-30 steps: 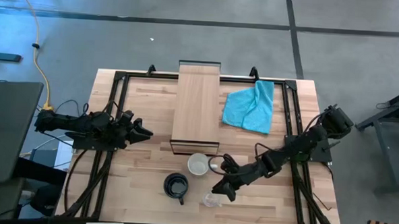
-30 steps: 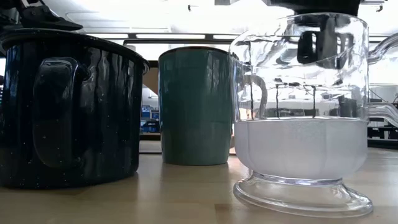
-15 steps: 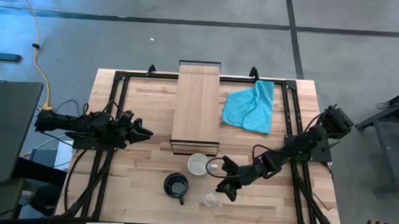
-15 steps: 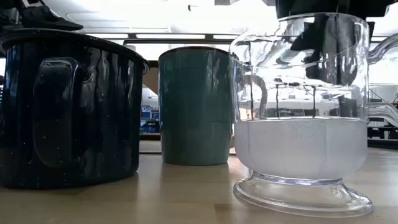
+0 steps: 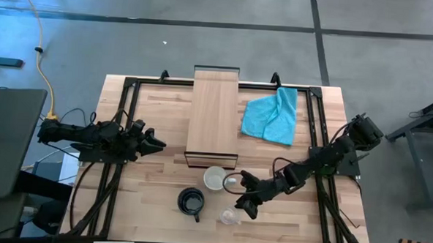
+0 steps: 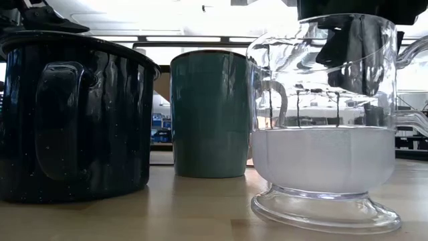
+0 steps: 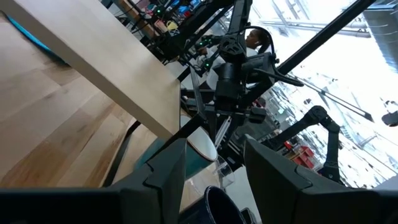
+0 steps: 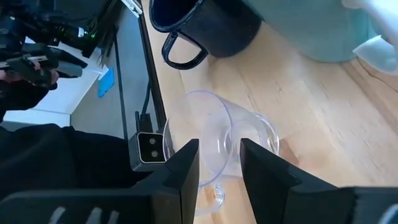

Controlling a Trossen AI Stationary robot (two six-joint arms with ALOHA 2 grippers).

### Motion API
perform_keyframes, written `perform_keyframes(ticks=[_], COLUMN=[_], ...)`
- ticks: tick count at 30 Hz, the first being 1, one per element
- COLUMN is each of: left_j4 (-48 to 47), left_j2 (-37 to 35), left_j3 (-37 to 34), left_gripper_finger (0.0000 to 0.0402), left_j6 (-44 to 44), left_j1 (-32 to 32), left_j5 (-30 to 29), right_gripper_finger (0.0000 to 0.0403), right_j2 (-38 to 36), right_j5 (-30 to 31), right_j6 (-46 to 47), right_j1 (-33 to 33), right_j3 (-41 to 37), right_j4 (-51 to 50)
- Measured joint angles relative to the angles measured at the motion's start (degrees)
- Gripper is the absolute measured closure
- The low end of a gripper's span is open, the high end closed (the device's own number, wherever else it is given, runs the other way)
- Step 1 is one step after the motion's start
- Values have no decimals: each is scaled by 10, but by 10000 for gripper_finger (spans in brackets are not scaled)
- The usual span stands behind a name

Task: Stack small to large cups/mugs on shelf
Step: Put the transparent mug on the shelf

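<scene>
Clear glass cup [image 6: 323,120], glossy speckled black mug [image 6: 73,117], light-wood shelf [image 5: 214,114].

Robotics lab: framed wooden table [image 5: 154,207], concrete floor [image 5: 205,40], more robot rigs [image 7: 239,68] behind.

Evenly lit from overhead in the high view, with only soft, short shadows under the arms on the pale table [image 5: 162,200]. Strongly backlit at table height: blown-out white ceiling light behind the black mug [image 6: 73,114], leaving its near side dark but still clear. Bright reflections and warped room shapes across the glass cup [image 6: 324,114], too close for sharp focus. Washed-out glare beyond the shelf [image 7: 106,68] in the left wrist view. Soft blur on the near fingers in both wrist views.
</scene>
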Motion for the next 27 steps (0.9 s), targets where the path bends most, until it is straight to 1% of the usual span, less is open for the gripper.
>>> perform_keyframes(ticks=[8,12,17,27], left_j4=[0,0,0,0], left_j2=[0,0,0,0], left_j3=[0,0,0,0], left_gripper_finger=[250,250,250,250], left_j6=[0,0,0,0], left_j1=[0,0,0,0], left_j5=[0,1,1,1], right_gripper_finger=[295,295,295,295], right_j2=[9,31,51,61], right_j5=[-5,-20,-27,-24], right_j6=[-33,-33,-30,-7], right_j1=[0,0,1,5], right_j3=[0,0,0,0], right_j4=[0,14,64,52])
